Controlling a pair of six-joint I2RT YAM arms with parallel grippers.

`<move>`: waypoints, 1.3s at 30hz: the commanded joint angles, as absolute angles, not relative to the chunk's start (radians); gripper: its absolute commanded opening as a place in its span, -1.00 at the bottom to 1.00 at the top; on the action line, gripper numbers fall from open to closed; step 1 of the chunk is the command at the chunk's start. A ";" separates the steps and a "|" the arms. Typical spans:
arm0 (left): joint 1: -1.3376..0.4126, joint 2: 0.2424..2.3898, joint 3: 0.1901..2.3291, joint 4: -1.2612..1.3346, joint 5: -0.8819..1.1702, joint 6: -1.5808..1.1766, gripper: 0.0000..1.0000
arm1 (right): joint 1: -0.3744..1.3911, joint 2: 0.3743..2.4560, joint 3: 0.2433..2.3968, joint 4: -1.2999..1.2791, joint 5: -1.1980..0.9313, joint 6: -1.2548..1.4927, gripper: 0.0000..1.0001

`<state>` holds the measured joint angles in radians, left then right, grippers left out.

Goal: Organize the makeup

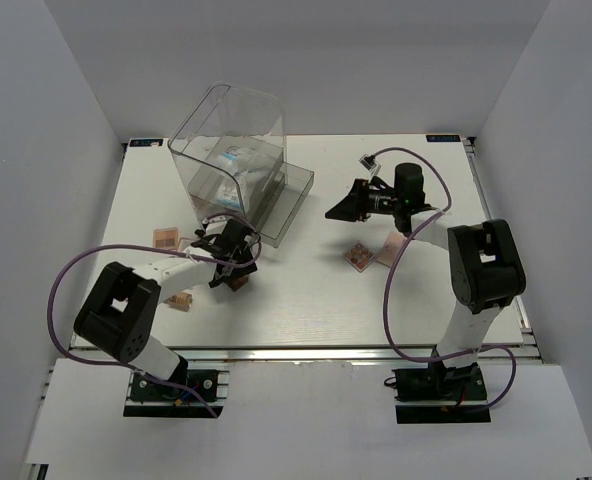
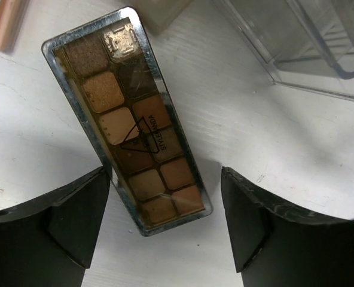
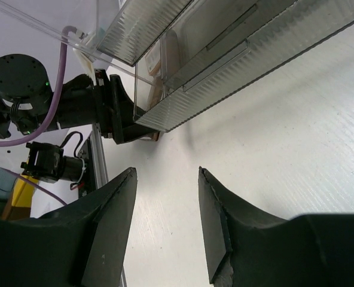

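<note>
A long brown eyeshadow palette [image 2: 129, 119] lies flat on the white table, its near end between the fingers of my left gripper [image 2: 165, 197], which is open around it without clamping it. From above, that left gripper [image 1: 231, 262] hovers over the palette [image 1: 242, 283] in front of the clear box. My right gripper [image 3: 168, 179] is open and holds nothing; it hangs above bare table near the box's drawer [image 3: 225, 54]. In the top view the right gripper [image 1: 341, 207] is right of the drawer. Two pinkish palettes [image 1: 359, 256] lie below it. White-and-blue packets [image 1: 236, 165] sit inside the box.
The large clear plastic box [image 1: 226, 130] stands at the back left with a drawer [image 1: 288, 200] pulled out to the right. Two more small palettes [image 1: 166, 238] [image 1: 181, 300] lie left of my left gripper. A pink item's edge [image 2: 3, 21] shows near the brown palette.
</note>
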<state>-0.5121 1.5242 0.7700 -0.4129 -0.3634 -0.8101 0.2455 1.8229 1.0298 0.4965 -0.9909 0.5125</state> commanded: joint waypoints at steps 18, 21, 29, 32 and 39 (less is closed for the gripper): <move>-0.491 1.252 0.523 -0.406 -0.261 -0.873 -0.71 | 0.245 1.700 1.140 0.444 -1.084 0.419 0.34; -0.492 1.111 0.496 -0.439 -0.236 -0.882 -0.86 | 0.245 1.681 1.147 0.420 -1.111 0.368 0.79; -0.495 0.781 0.480 -0.546 -0.179 -0.856 -0.92 | 0.245 1.646 1.160 0.333 -1.094 0.233 0.79; -0.495 0.756 0.495 -0.586 -0.199 -0.868 -0.52 | 0.245 1.647 1.170 0.302 -1.080 0.204 0.79; -0.495 1.052 0.624 -0.551 -0.241 -0.876 0.62 | 0.249 1.661 1.195 0.219 -0.977 0.201 0.79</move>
<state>-0.4931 0.9443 0.5415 -0.5629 -0.2218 -0.8825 0.2455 1.6779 1.1481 0.2665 -1.0302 0.2337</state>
